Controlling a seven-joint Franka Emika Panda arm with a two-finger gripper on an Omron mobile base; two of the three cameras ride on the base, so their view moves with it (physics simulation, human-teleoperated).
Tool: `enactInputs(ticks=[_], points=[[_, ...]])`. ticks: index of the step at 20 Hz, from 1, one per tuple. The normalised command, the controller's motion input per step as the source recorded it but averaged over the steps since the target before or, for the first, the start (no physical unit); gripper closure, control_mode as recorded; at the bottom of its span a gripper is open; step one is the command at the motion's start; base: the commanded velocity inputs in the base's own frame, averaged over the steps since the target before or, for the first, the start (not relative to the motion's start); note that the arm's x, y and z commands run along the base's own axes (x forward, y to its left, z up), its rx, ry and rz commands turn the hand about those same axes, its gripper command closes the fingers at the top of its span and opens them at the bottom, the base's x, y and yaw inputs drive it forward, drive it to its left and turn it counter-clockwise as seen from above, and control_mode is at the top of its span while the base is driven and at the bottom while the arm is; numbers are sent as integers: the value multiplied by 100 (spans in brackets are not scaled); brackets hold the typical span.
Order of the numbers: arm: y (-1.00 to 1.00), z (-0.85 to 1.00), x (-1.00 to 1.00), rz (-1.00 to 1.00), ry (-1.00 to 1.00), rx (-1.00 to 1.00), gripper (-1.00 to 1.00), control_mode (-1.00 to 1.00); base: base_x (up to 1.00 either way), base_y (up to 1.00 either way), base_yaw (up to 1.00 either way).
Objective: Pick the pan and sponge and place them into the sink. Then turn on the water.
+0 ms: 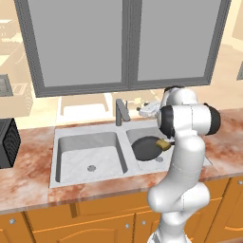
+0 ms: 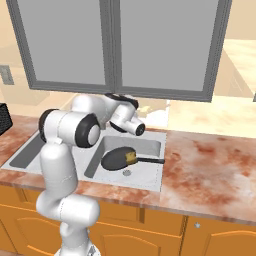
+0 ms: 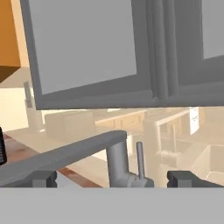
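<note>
Fingers (image 3: 44, 179) apart, faucet (image 3: 119, 162) between.

No text, label, brand, number or sign can be read anywhere in these views. The window frames, cabinet fronts and stone counter (image 1: 28, 185) are plain. The sink (image 1: 64, 142), too, bears no markings.

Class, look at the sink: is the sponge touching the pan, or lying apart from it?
Touching. In the right base view the sponge rests on the pan by its handle, inside the right sink basin; no gap shows.
</note>
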Motion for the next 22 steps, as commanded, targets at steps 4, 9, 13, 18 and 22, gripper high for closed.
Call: enactInputs(ticks=[4, 9, 13, 18, 22], points=[[17, -15, 34, 7, 0, 2, -100, -100, 0, 0, 0], [13, -8, 34, 6, 0, 2, -100, -100, 0, 0, 0], [8, -12, 34, 5, 0, 1, -100, -100, 0, 0, 0], [10, -10, 30, 5, 0, 2, -100, -100, 0, 0, 0], [14, -16, 26, 4, 0, 0, -100, -100, 0, 0, 0]])
